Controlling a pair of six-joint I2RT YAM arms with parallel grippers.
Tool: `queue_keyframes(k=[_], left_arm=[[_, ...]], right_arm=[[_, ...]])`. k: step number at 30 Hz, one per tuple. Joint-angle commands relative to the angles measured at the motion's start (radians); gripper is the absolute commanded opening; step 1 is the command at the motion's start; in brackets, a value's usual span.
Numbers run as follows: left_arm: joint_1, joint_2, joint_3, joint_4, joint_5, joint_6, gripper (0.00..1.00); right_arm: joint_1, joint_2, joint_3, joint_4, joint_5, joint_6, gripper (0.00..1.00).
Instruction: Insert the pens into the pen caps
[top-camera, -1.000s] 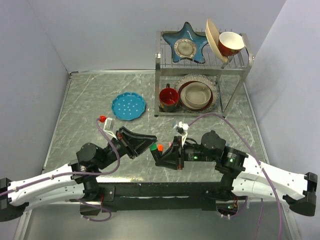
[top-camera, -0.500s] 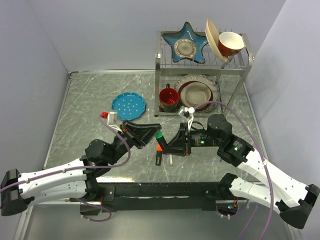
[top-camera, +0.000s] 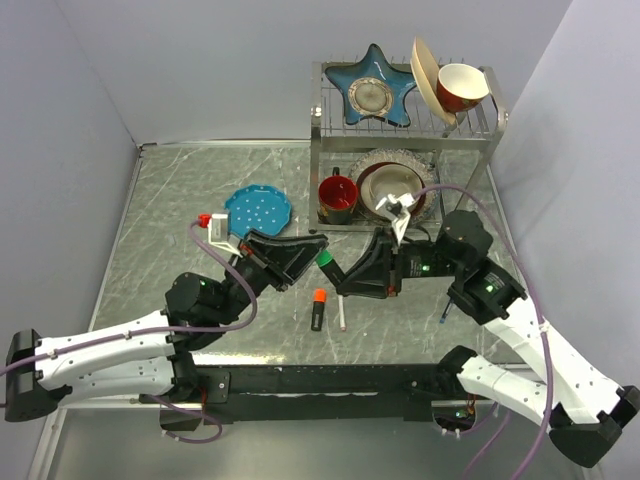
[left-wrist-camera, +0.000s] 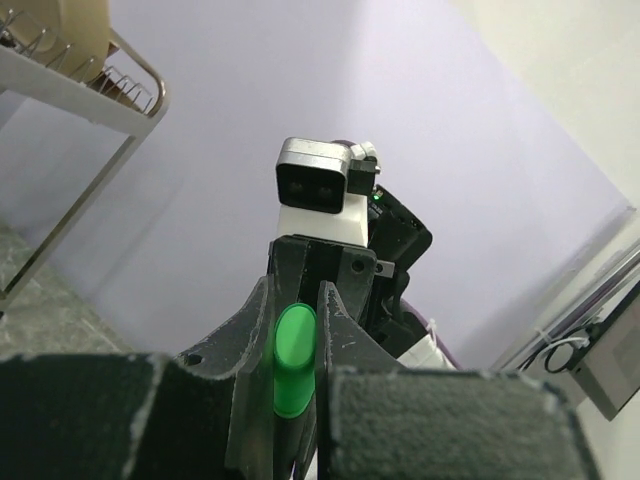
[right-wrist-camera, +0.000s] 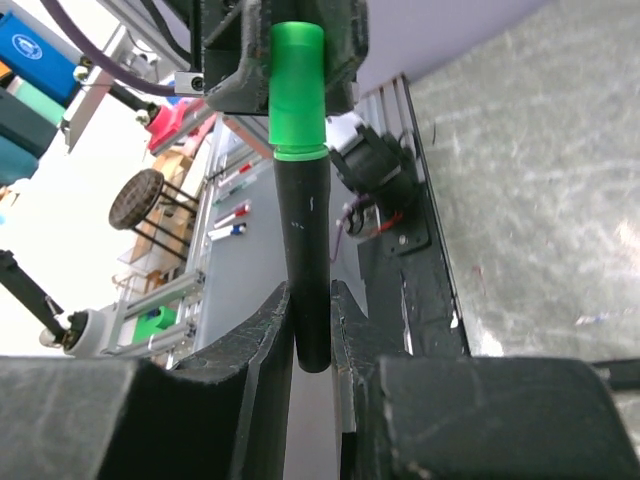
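**Lilac-walled cell: capping going on in mid-air**

Pale lilac walls (top-camera: 200, 70) are closing in a grey marbled tabletop (top-camera: 170, 200), with a wire dish rack (top-camera: 316, 150) standing at the far side. Above the middle, both arms are meeting tip to tip. The left gripper (left-wrist-camera: 296, 345) is pinching a small green plastic cap (right-wrist-camera: 298, 90), jaws nearly closed on it. The right gripper (right-wrist-camera: 311, 330) is clamping the tail of a stubby black marker (right-wrist-camera: 305, 240), jaws narrow around the barrel. The marker's long axis is running straight from the right fingers to the left ones, and the cap is sitting on its far end, looking seated. The next move is probably hinging on one side letting go along that axis. Below, an orange-capped black marker (top-camera: 317, 312) and a thin white pen (top-camera: 341, 313) are lying side by side.
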Motion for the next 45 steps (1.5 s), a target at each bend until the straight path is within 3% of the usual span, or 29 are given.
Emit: queue_keyframes(k=[1, 3, 8, 13, 18, 28, 34, 40, 45], left_arm=[[-0.150, 0.088, -0.123, -0.415, 0.372, -0.073, 0.01], [-0.152, 0.086, -0.156, -0.361, 0.393, -0.108, 0.01], [-0.196, 0.137, -0.102, -0.461, 0.337, -0.103, 0.01], [-0.237, 0.235, -0.003, -0.577, 0.257, -0.038, 0.01], [-0.250, 0.304, 0.071, -0.661, 0.263, 0.065, 0.01], [-0.260, 0.114, 0.001, -0.760, 0.256, 0.154, 0.01], [-0.260, 0.096, -0.039, -0.738, 0.297, 0.139, 0.01], [-0.260, 0.133, -0.096, -0.522, 0.352, 0.098, 0.01], [-0.260, 0.134, -0.159, -0.444, 0.372, 0.033, 0.01]], right_arm=[[-0.077, 0.039, 0.179, 0.377, 0.381, 0.001, 0.00], [-0.079, 0.046, 0.186, 0.375, 0.372, 0.001, 0.00], [-0.079, 0.080, 0.217, 0.334, 0.383, -0.016, 0.00], [-0.077, 0.104, 0.206, 0.351, 0.374, 0.005, 0.00], [-0.077, 0.126, 0.211, 0.328, 0.380, 0.004, 0.00], [-0.085, 0.115, 0.206, 0.280, 0.457, -0.050, 0.00], [-0.086, 0.137, 0.229, 0.294, 0.455, -0.047, 0.00], [-0.088, 0.154, 0.190, 0.383, 0.441, 0.005, 0.00], [-0.089, 0.149, 0.182, 0.420, 0.461, 0.010, 0.00]])
